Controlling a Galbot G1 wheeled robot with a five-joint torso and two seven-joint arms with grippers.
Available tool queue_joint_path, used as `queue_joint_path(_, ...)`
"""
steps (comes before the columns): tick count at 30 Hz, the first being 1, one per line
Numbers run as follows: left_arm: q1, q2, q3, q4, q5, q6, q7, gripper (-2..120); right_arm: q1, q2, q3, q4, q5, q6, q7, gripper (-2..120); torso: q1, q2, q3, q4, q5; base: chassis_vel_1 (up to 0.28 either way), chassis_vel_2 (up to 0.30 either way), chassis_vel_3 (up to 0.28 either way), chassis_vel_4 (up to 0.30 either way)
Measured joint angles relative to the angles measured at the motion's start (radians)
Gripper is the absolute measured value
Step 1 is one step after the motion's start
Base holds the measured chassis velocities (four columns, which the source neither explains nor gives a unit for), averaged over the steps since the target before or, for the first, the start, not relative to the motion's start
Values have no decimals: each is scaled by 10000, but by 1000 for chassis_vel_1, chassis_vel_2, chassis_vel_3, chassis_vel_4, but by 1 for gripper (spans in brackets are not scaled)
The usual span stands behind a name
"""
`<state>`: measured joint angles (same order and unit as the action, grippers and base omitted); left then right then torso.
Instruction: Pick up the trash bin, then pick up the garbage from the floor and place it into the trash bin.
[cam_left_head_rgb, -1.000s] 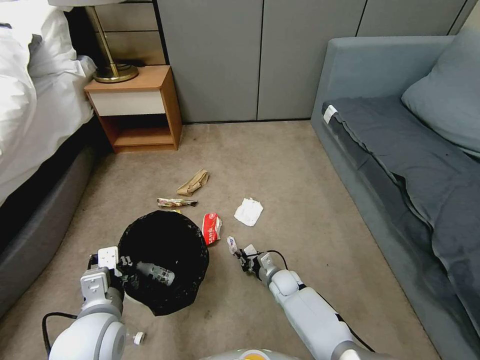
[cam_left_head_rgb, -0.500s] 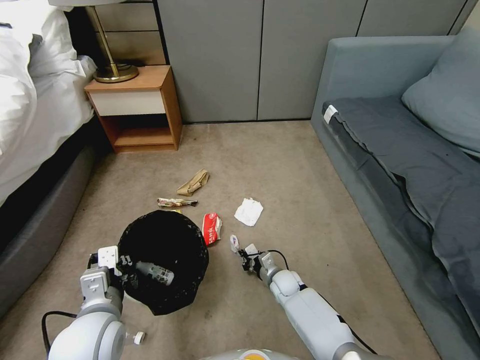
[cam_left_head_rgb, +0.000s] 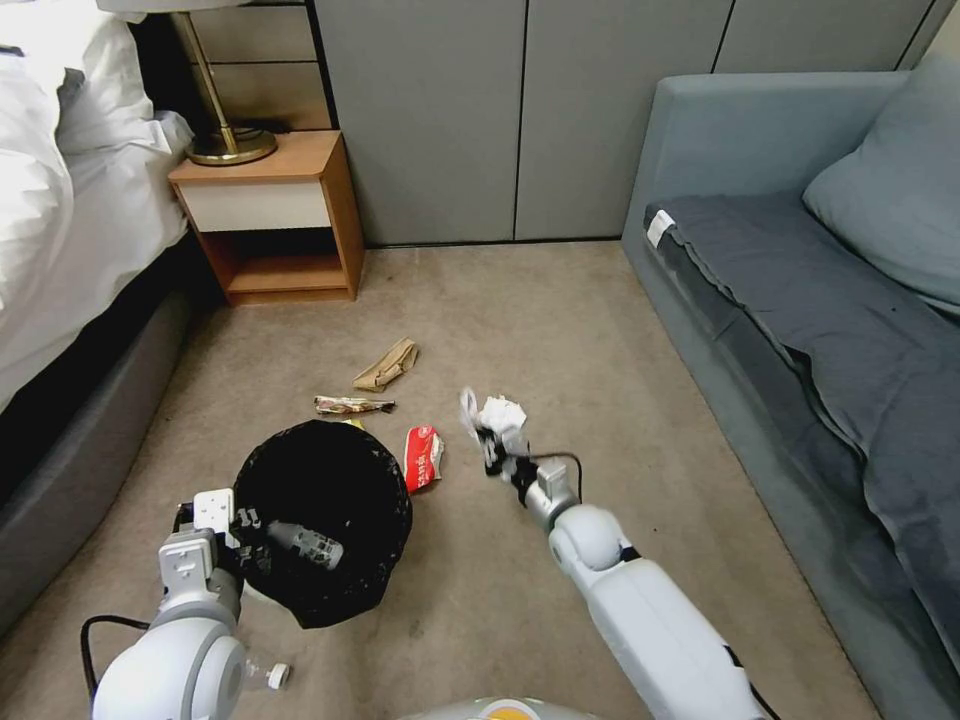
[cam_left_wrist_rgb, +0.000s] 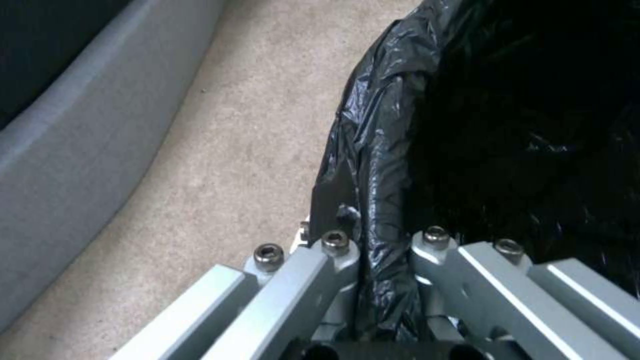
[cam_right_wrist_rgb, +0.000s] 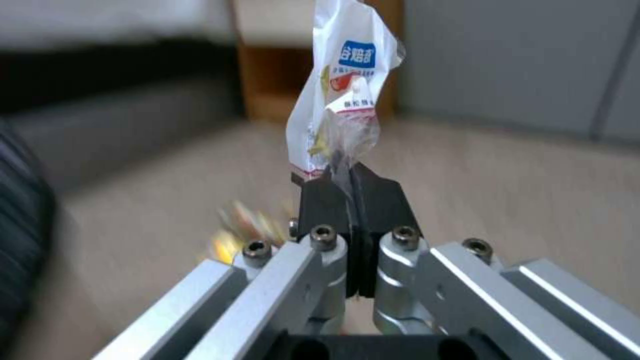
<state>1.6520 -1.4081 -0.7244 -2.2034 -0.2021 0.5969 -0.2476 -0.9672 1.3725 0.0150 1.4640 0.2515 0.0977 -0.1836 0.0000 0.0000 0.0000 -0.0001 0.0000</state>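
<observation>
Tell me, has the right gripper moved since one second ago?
Yes. The right gripper, shut on a wrapper, went up, away from the floor.

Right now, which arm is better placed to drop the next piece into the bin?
Right. The right gripper is shut on a white snack wrapper, lifted off the floor. The left gripper is clamped on the trash bin rim.

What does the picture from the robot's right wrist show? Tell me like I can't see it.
The right tool is shut on a crinkly white snack wrapper with a blue label, holding it up off the beige floor. Behind it are a wooden nightstand and a grey wall.
</observation>
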Motion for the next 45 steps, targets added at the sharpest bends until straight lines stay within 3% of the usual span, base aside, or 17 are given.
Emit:
queue_joint_path(4,-71,-19,98,121,2,4,1,1,-215,-350,-296,1899,465,16,-278,0,0,0,0,0,-1,0,0,0,0)
queue_joint_path(12,-142,-14,124,161,4,16,0,1,-447,-602,-1258,3465,757,320,-846,0,0,0,0,1,0,0,0,0,0)
queue_joint_path(20,-156,-50,128,166,11,19,-1,1,-574,-746,-2030,3126,431,537,-1005,0,0,0,0,1,0,0,0,0,0)
queue_joint_path(38,-251,-64,135,224,16,34,-8,1,-742,-903,-2640,2063,-95,730,-1198,0,0,-2,1,1,0,0,0,0,0)
queue_joint_path(45,-263,-49,171,238,11,39,-10,1,-824,-917,-2615,1977,-254,730,-1388,25,0,-2,1,1,0,0,0,0,0)
